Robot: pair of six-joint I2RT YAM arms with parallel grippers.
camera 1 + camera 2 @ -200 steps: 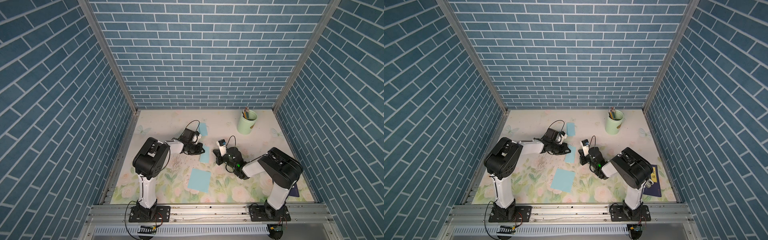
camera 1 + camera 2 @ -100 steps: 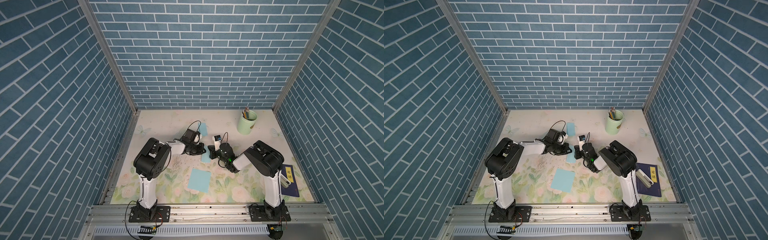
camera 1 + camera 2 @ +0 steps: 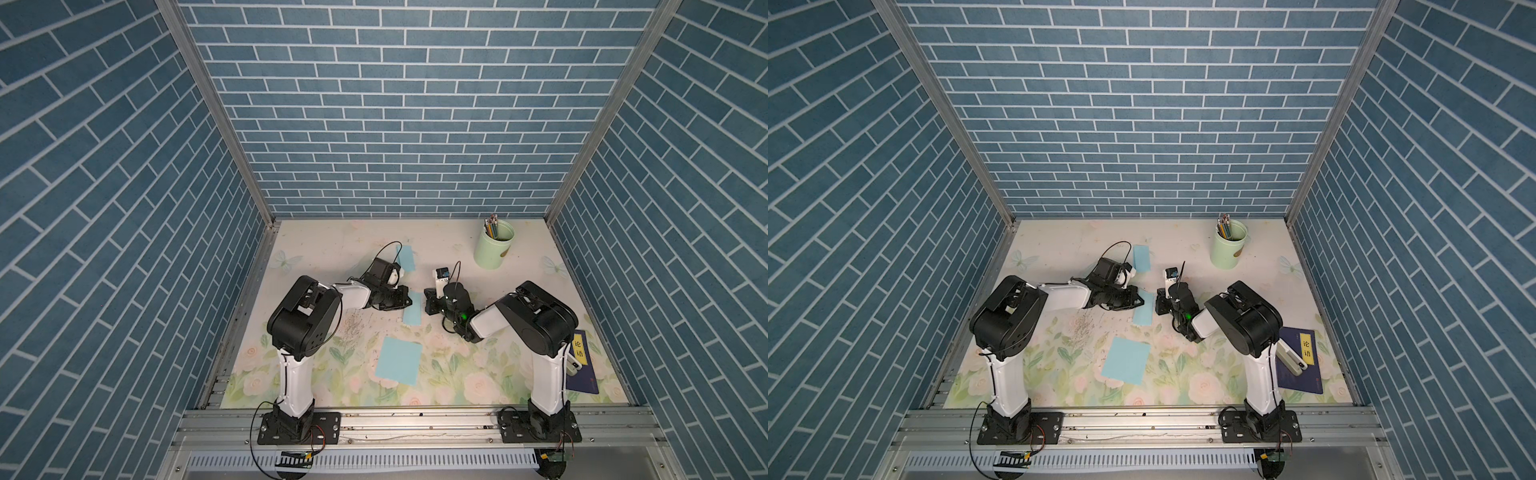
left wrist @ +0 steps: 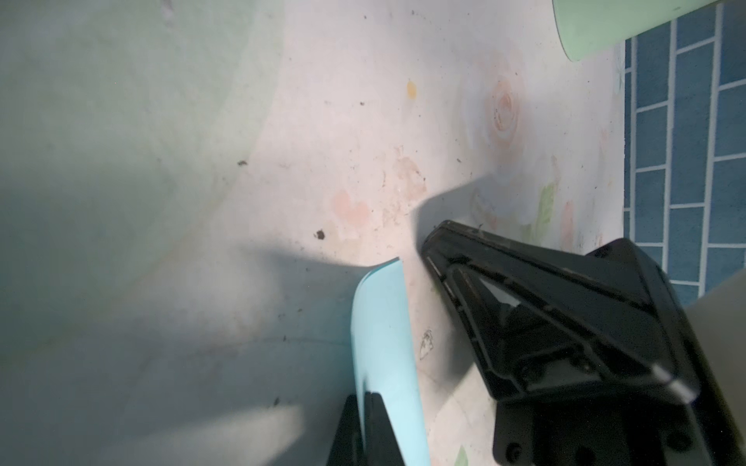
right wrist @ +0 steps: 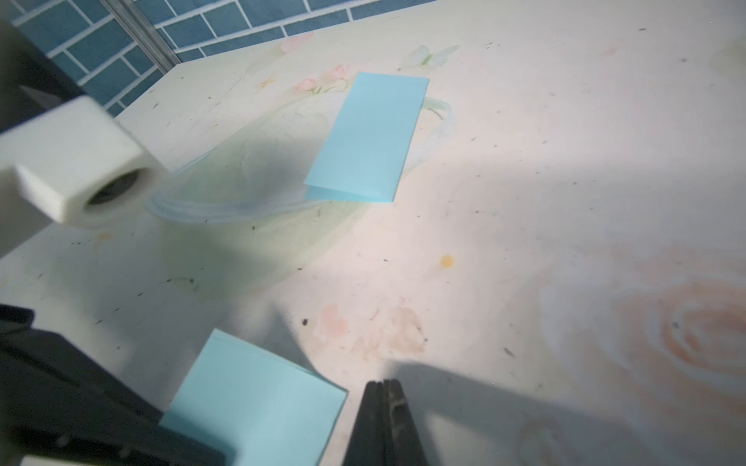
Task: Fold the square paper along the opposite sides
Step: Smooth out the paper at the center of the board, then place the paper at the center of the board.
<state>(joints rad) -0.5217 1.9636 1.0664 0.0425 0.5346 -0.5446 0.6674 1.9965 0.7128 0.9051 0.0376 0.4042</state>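
Blue brick-patterned walls (image 3: 395, 104) are enclosing the cell on three sides, with bare metal corner posts (image 3: 219, 116) running up between them. A floral-printed tabletop (image 3: 332, 245) is lying at the bottom, speckled with dark crumbs. Light is falling from above, casting soft shadows. An aluminium rail (image 3: 415, 419) is spanning the front edge.

At the far right of the floral tabletop (image 3: 328, 245) you have a pale green cup (image 3: 493, 251) standing upright with coloured pencils (image 3: 492, 224) in it, visible in both top views. At the near right a dark blue book (image 3: 1304, 384) with a yellow label (image 3: 1306, 348) lies flat, and a white-and-grey object (image 3: 1292, 360) rests on its cover. Blue brick-pattern walls (image 3: 395, 104) close in three sides. An aluminium rail (image 3: 415, 419) runs along the near edge.
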